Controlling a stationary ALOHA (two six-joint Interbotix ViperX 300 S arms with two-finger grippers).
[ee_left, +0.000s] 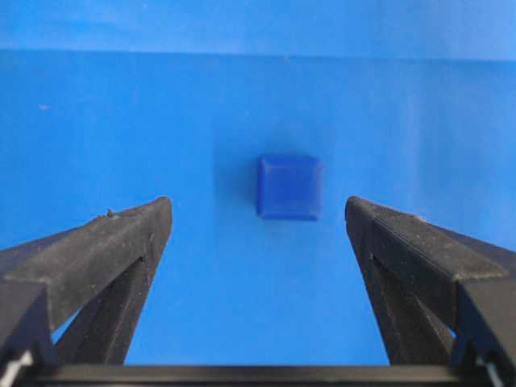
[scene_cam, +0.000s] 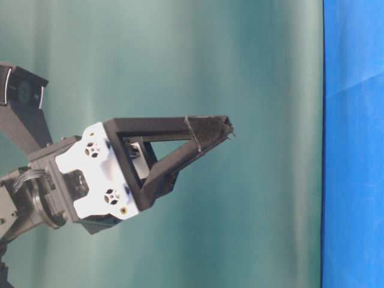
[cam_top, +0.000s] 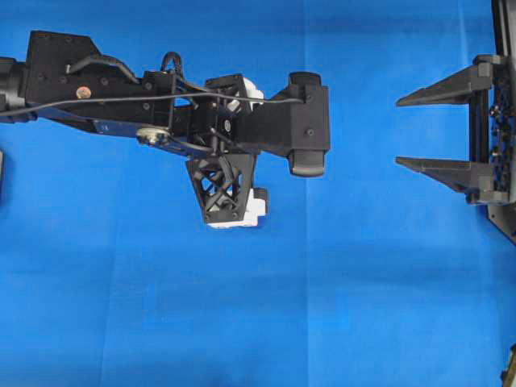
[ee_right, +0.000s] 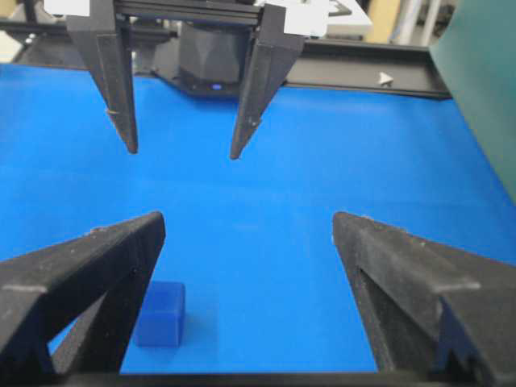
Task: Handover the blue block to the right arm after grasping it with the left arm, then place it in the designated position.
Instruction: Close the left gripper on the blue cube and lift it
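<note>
Blue cloth [cam_top: 339, 306] across the table, teal backdrop [scene_cam: 180, 60] behind.

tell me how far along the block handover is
Nothing is done yet. The blue block lies on the blue cloth, untouched. In hand: the left gripper hangs open above it, the block between its fingers in the wrist view. Left: the grasp, the handover to the open right gripper, and the placing.

Block [ee_left: 290, 187] on cloth [ee_left: 121, 121], below left gripper [ee_left: 258, 222]
</note>
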